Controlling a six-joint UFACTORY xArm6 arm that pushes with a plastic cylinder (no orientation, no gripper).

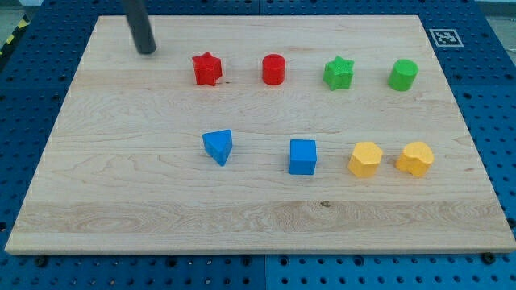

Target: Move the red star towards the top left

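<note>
The red star (207,68) lies on the wooden board (121,185) in the upper row, left of centre. My tip (147,51) rests on the board near the view's top left, to the left of the red star and slightly above it, apart from it by a clear gap. The rod rises out of the view's top edge.
A red cylinder (273,69), a green star (339,73) and a green cylinder (402,75) follow the red star to the right. Below lie a blue triangle (218,147), a blue cube (303,156) and two yellow blocks (365,159) (416,159).
</note>
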